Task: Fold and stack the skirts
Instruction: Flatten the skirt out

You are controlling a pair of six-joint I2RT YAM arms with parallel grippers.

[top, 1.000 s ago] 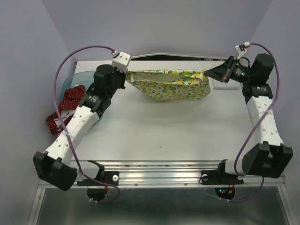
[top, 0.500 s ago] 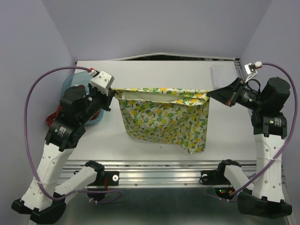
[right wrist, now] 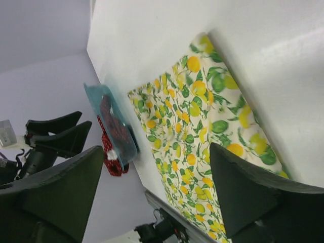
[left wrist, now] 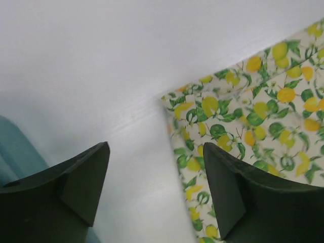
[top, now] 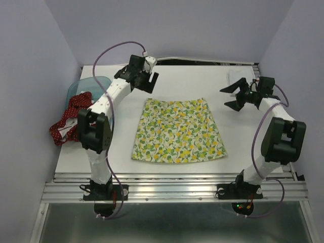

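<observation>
The cream cloth skirt with yellow lemons and green leaves (top: 177,130) lies spread out flat in the middle of the white bench (top: 202,76). Its narrow top edge is on the far side and its wide bottom edge is on the near side. It looks smooth and is not folded.

The left hand (left wrist: 156,152) is just past the far left corner of the lemon skirt. Its two black fingers (left wrist: 76,187) are spread wide with mostly bare bench between them. One finger is over the edge of the lemon skirt, but it does not touch the cloth. It holds nothing.

The right hand (right wrist: 157,149) is to the right of the lemon skirt, near the far right corner and a little apart from it. Its fingers are spread wide too, and it holds nothing.

Well to the left of the lemon skirt, at the left edge of the bench, stands the see-through blue plastic bin (top: 93,82). The red cloth skirt with small white dots (top: 68,119) is bunched up there and hangs out over the near side of the bin.
</observation>
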